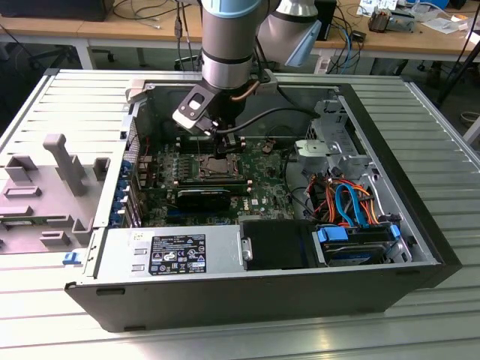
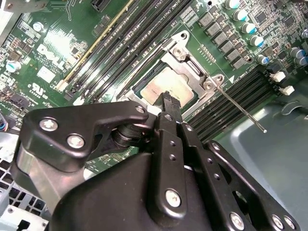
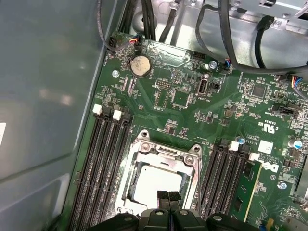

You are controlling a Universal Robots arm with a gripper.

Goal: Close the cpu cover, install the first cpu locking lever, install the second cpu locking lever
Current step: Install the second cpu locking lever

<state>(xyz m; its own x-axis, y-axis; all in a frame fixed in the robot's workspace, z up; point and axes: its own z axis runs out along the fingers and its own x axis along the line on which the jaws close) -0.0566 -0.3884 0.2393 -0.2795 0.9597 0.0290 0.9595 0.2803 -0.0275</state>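
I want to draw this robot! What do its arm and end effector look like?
The arm is a fat silver-grey tube with pale blue bands. Its end effector is black, chunky linked bars dotted with silver screws, narrowing to thin fingers. A black cable curves from its wrist.

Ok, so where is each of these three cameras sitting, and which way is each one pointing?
Exterior view: off the arm, above the open computer case, looking down into it; the arm and end effector show.
First wrist view: on the arm, facing the green board; shut fingertips show.
Second wrist view: on the arm, looking along the end effector's black body at the board.
Shared: both wrist views show the cpu cover by the fingertips.
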